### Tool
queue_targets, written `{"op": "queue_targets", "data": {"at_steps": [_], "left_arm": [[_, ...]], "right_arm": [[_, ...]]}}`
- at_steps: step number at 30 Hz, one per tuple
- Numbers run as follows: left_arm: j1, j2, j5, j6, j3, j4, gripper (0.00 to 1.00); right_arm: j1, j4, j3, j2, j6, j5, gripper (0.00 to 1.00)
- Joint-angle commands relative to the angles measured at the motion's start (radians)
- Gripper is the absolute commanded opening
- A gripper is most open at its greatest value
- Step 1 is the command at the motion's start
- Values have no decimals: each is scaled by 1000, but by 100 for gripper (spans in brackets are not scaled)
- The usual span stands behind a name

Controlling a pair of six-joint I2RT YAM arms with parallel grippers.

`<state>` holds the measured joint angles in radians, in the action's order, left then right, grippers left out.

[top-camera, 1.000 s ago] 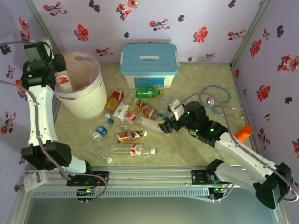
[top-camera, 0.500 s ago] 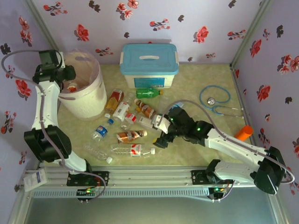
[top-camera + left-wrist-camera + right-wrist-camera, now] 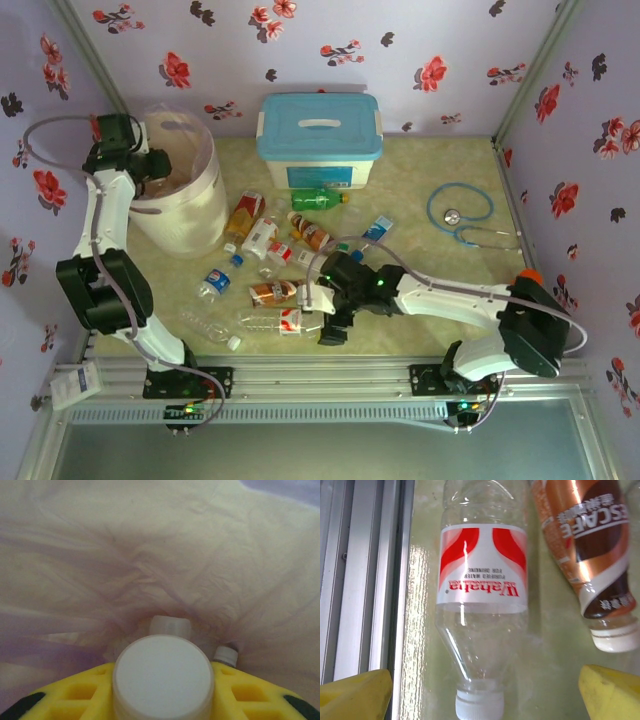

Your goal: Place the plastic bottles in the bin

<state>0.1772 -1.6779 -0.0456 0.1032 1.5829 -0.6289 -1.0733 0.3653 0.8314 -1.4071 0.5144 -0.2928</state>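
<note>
Starting at the left: squeezing one plastic bottle (image 3: 163, 672) tightly in the left gripper (image 3: 163, 702) and hanging it now inside the mouth of the bin (image 3: 190, 215), further over the pink liner (image 3: 150, 555) than a second ago, when still waiting at the rim; probably getting ready to let go, so nearing one more bottle delivered. Seeing two other caps (image 3: 170, 626) lying below it in the bin. Going rightward: swinging the right gripper (image 3: 480, 697) away from the middle of the table (image 3: 410, 170) and lowering it over the clear bottle (image 3: 482, 595) with the red label near the front edge, fingers (image 3: 350, 695) spread wide on both sides of its cap, holding nothing yet; likely preparing the next pick. Counting roughly ten bottles lying on the table, one bin, one box (image 3: 320, 125) with a blue lid, one stethoscope (image 3: 462, 215).
</note>
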Motion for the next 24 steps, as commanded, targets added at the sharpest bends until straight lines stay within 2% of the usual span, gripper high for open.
{"op": "queue_targets", "data": {"at_steps": [1,8,17,24], "left_arm": [[6,-27,-20,32,-16,28,36],[5,-23,-20,41,-18,31,70],[5,52,-20,28,24,-11,94],[4,154,-19,40,70,-42,100]], "right_arm": [[-20,-40,27,-38,10,-18,96],[-33,-122,17,-115,-43,4,96],[-40,-147,28,-200,-64,16,93],[-42,-181,27,-241,-71,32,91]]}}
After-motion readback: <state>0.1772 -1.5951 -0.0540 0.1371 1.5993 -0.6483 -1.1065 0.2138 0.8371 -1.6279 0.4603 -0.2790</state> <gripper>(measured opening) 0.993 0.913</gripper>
